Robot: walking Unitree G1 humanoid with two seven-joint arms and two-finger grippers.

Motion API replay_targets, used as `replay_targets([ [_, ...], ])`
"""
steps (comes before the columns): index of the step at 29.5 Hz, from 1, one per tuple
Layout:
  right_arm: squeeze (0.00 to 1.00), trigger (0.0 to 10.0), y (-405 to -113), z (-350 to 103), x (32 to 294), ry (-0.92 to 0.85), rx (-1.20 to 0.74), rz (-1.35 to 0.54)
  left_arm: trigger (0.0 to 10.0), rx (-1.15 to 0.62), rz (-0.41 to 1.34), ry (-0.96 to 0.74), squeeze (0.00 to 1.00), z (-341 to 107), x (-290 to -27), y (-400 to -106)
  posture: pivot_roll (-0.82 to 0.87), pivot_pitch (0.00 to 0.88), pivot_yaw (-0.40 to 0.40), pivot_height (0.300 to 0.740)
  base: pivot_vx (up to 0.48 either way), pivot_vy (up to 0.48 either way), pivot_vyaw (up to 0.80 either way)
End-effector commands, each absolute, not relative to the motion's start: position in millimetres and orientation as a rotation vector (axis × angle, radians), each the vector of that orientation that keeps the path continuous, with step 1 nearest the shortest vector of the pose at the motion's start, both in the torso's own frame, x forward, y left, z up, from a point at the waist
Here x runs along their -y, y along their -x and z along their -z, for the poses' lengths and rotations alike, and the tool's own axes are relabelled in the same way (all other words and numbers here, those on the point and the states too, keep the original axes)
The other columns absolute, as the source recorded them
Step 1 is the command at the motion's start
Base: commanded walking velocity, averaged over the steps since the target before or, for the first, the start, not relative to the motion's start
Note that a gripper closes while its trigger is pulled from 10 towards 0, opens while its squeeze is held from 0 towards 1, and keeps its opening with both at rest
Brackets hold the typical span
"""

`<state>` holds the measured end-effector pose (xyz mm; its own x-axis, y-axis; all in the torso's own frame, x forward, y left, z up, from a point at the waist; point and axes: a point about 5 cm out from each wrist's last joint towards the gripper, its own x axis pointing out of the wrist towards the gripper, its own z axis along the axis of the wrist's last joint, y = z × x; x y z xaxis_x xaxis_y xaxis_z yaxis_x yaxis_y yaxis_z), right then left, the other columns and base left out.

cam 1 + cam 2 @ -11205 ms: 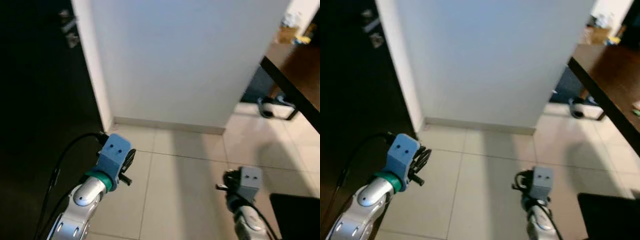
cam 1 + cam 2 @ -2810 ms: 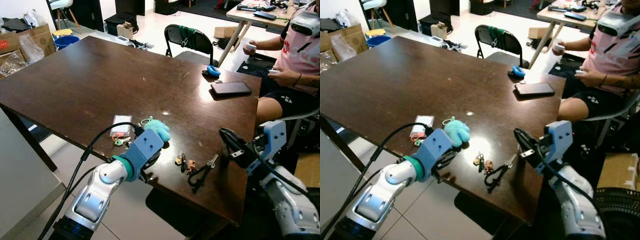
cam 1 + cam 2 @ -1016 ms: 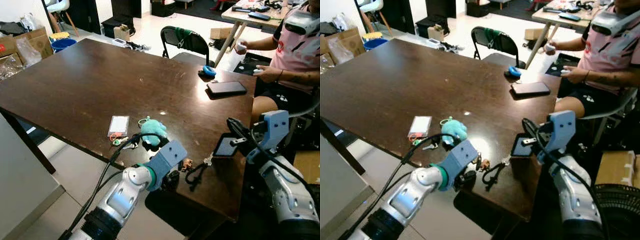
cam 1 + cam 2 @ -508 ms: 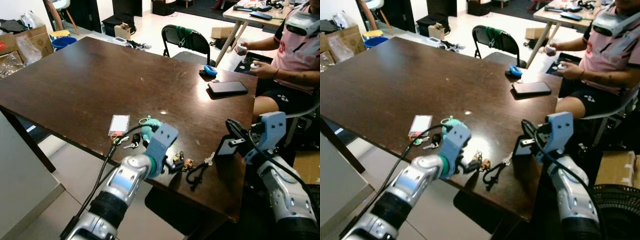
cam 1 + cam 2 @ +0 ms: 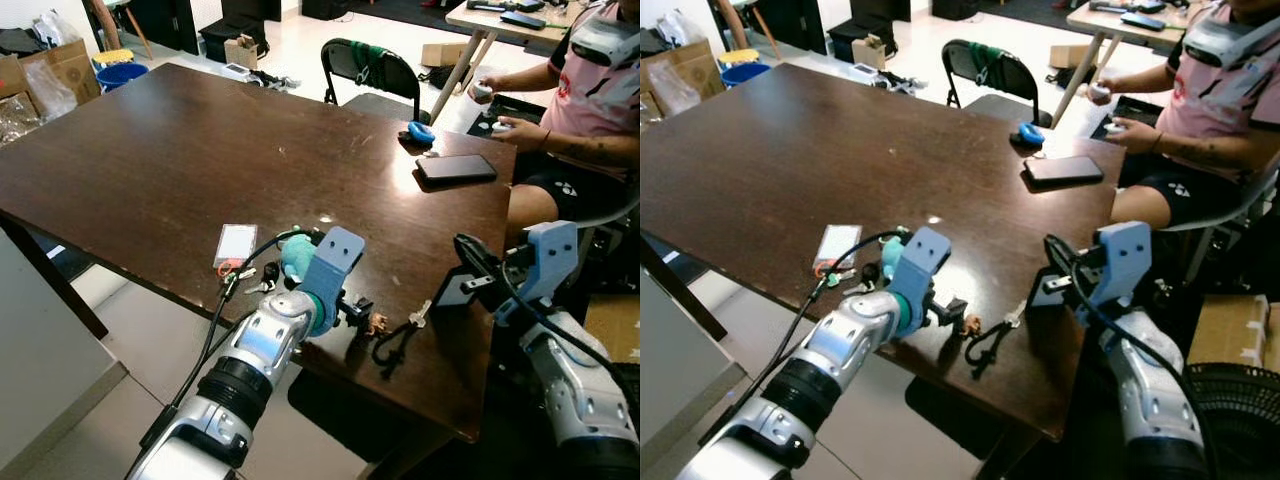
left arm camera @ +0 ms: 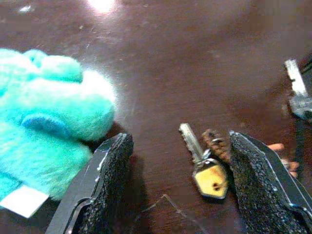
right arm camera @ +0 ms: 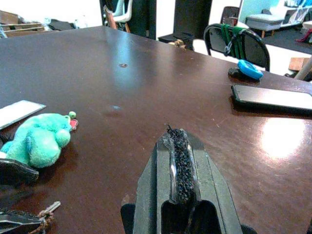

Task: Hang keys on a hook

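Two wide-spread fingers of the left tool (image 6: pixel 175 190) straddle the keys (image 6: pixel 207 165), light, loose and jangly, best pinched at the ring, plush toy (image 6: pixel 46 122) at nine o'clock.

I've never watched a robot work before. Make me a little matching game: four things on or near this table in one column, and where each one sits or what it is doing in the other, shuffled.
Things:
1. left gripper
2. right gripper
3. black phone
4. teal plush toy

Descriptions:
A. fingers shut, held off the table's right edge
B. lies flat near the seated person
C. fingers open, straddling a brass-headed key
D. lies just beside one open finger

Pairs: 1-C, 2-A, 3-B, 4-D
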<state>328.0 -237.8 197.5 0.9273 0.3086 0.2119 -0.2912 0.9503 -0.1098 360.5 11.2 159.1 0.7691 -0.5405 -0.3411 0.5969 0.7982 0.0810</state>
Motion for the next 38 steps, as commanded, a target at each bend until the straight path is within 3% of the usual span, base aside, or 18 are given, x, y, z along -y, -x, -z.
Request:
replay_targets([
  [1, 0.00, 10.0, -324.3, -176.1, 242.2, 0.065, 0.132, -0.299, 7.3, -0.327, 0.617, -0.200, 0.00, -153.4, -7.5, -359.0, 0.00, 0.194, 0.098, 0.740, 0.000, 0.000, 0.00],
  [2, 0.00, 10.0, -324.1, -176.0, 242.4, 0.066, 0.131, -0.300, 7.3, -0.333, 0.613, -0.200, 0.00, -151.2, -8.0, -358.6, 0.00, 0.193, 0.098, 0.740, 0.000, 0.000, 0.00],
  [3, 0.00, 10.0, -324.1, -176.2, 242.6, 0.066, 0.130, -0.301, 5.6, -0.340, 0.612, -0.197, 0.00, -149.3, -8.2, -357.9, 0.00, 0.193, 0.096, 0.740, 0.000, 0.000, 0.00],
  [6, 0.00, 10.0, -324.1, -176.3, 242.9, 0.067, 0.129, -0.301, 5.6, -0.345, 0.612, -0.195, 0.00, -148.2, -8.2, -357.4, 0.00, 0.194, 0.095, 0.740, 0.000, 0.000, 0.00],
  [9, 0.00, 10.0, -325.0, -176.7, 243.1, 0.069, 0.128, -0.302, 4.6, -0.347, 0.613, -0.195, 0.00, -145.5, -7.2, -356.9, 0.00, 0.192, 0.092, 0.740, 0.000, 0.000, 0.00],
  [15, 0.00, 10.0, -326.1, -177.2, 243.1, 0.069, 0.127, -0.305, 5.1, -0.325, 0.609, -0.171, 0.00, -150.0, -9.8, -355.9, 0.01, 0.188, 0.086, 0.740, 0.000, 0.000, 0.00],
  [17, 0.00, 10.0, -327.1, -177.6, 242.9, 0.069, 0.128, -0.307, 3.7, -0.244, 0.573, -0.188, 0.00, -159.2, -13.2, -358.3, 0.01, 0.186, 0.082, 0.740, 0.000, 0.000, 0.00],
  [20, 0.00, 10.0, -327.6, -177.9, 242.6, 0.069, 0.129, -0.308, 3.4, -0.206, 0.554, -0.212, 0.00, -162.5, -14.8, -358.9, 0.01, 0.186, 0.082, 0.740, 0.000, 0.000, 0.00],
  [23, 0.00, 10.0, -329.3, -179.5, 242.0, 0.069, 0.133, -0.311, 0.0, -0.180, 0.537, -0.287, 0.00, -157.9, -18.0, -357.1, 0.01, 0.183, 0.078, 0.740, 0.000, 0.000, 0.00],
  [25, 0.00, 10.0, -329.6, -180.0, 242.0, 0.069, 0.135, -0.311, 0.0, -0.182, 0.538, -0.302, 0.00, -155.4, -18.6, -356.5, 0.01, 0.183, 0.078, 0.740, 0.000, 0.000, 0.00],
  [26, 0.00, 10.0, -329.7, -180.5, 242.2, 0.070, 0.136, -0.310, 0.5, -0.187, 0.538, -0.316, 0.00, -152.5, -19.4, -356.0, 0.01, 0.181, 0.078, 0.740, 0.000, 0.000, 0.00],
  [27, 0.00, 10.0, -329.7, -181.0, 242.6, 0.070, 0.138, -0.309, 8.2, -0.193, 0.540, -0.318, 0.00, -151.1, -20.0, -355.4, 0.01, 0.179, 0.078, 0.740, 0.000, 0.000, 0.00],
  [29, 0.00, 10.0, -329.7, -181.0, 242.6, 0.070, 0.138, -0.309, 8.2, -0.193, 0.540, -0.318, 0.00, -151.1, -20.0, -355.4, 0.01, 0.179, 0.078, 0.740, 0.000, 0.000, 0.00],
  [30, 0.00, 10.0, -329.7, -181.3, 243.0, 0.070, 0.139, -0.308, 9.6, -0.198, 0.546, -0.310, 0.00, -151.4, -20.1, -355.0, 0.01, 0.179, 0.077, 0.740, 0.000, 0.000, 0.00],
  [35, 0.00, 10.0, -329.3, -181.3, 244.1, 0.071, 0.139, -0.304, 10.0, -0.180, 0.571, -0.263, 0.00, -161.5, -18.9, -353.7, 0.01, 0.179, 0.077, 0.740, 0.000, 0.000, 0.00],
  [36, 0.00, 10.0, -329.3, -180.9, 244.1, 0.071, 0.138, -0.304, 10.0, -0.167, 0.572, -0.240, 0.75, -168.9, -18.6, -353.9, 0.02, 0.180, 0.076, 0.740, 0.000, 0.000, 0.00],
  [37, 0.00, 10.0, -329.8, -180.1, 243.3, 0.070, 0.137, -0.305, 10.0, -0.151, 0.564, -0.222, 1.00, -176.8, -18.7, -355.2, 0.02, 0.180, 0.076, 0.740, 0.000, 0.000, 0.00],
  [38, 0.00, 10.0, -330.3, -179.7, 242.3, 0.068, 0.136, -0.307, 10.0, -0.145, 0.556, -0.209, 1.00, -182.6, -19.4, -356.7, 0.02, 0.179, 0.077, 0.740, 0.000, 0.000, 0.00],
])
